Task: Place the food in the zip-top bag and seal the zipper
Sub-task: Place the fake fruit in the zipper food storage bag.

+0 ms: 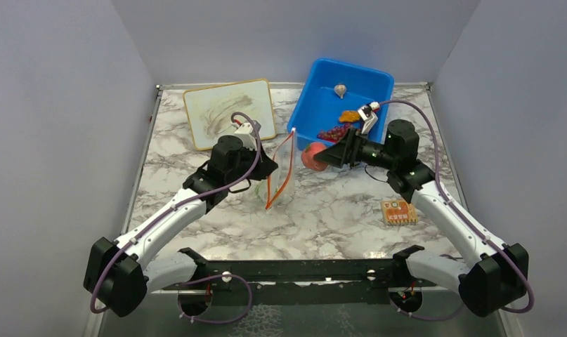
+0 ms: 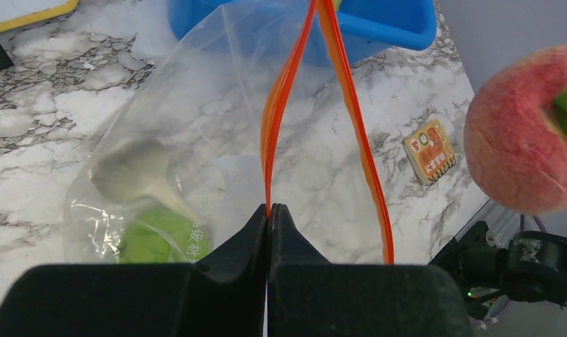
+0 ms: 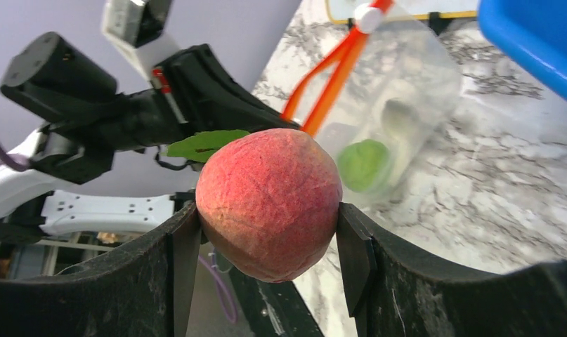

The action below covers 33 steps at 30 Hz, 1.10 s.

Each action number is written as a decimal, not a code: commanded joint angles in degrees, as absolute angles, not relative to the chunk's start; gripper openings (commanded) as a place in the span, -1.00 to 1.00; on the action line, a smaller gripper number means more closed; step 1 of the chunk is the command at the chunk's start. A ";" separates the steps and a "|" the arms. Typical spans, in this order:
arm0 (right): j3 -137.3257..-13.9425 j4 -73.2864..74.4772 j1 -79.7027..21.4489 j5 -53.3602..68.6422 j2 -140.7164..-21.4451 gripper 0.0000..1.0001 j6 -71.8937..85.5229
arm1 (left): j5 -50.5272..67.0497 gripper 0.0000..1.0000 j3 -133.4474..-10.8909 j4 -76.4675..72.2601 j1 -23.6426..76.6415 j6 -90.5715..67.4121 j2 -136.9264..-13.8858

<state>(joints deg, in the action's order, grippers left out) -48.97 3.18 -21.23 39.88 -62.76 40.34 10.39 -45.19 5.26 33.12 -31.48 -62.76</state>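
On the marble table (image 1: pixel 336 210) the zip-top bag (image 1: pixel 280 175) stands open with a lime (image 2: pixel 164 235) and probably a garlic (image 2: pixel 129 165) inside, its zipper (image 2: pixel 275 119) pinched by the clenched left gripper (image 2: pixel 268 214), while the right gripper (image 3: pixel 266 232) grasps the peach (image 3: pixel 270 200) near the mouth, so the next move, I judge, is to bring it over the gap and release it.

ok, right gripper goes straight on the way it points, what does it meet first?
Its held peach leads and likely meets the open mouth of the zip-top bag, held up by the shut left gripper. Depth is unclear; it could clip the zipper strip instead.
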 commanded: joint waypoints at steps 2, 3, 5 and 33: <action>-49.31 -4.57 -23.45 41.41 -63.49 -0.45 46.80 | 14.08 -1.00 -44.88 0.87 33.65 -34.12 -65.44; -49.19 -5.36 -23.91 41.24 -63.60 -0.45 47.55 | 14.38 -1.00 -45.04 0.81 33.78 -34.32 -65.80; -49.33 -6.14 -24.91 40.59 -64.11 -0.45 48.48 | 14.81 -1.00 -45.28 0.73 34.04 -34.68 -66.05; -47.03 -7.37 -32.57 27.75 -72.24 -0.40 51.16 | 11.86 -1.00 -46.28 3.14 36.73 -34.52 -62.41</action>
<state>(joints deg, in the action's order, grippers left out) -47.48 -8.56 -32.21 31.38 -71.94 53.67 13.32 -45.19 2.20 36.45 -36.01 -64.88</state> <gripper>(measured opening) 0.637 0.012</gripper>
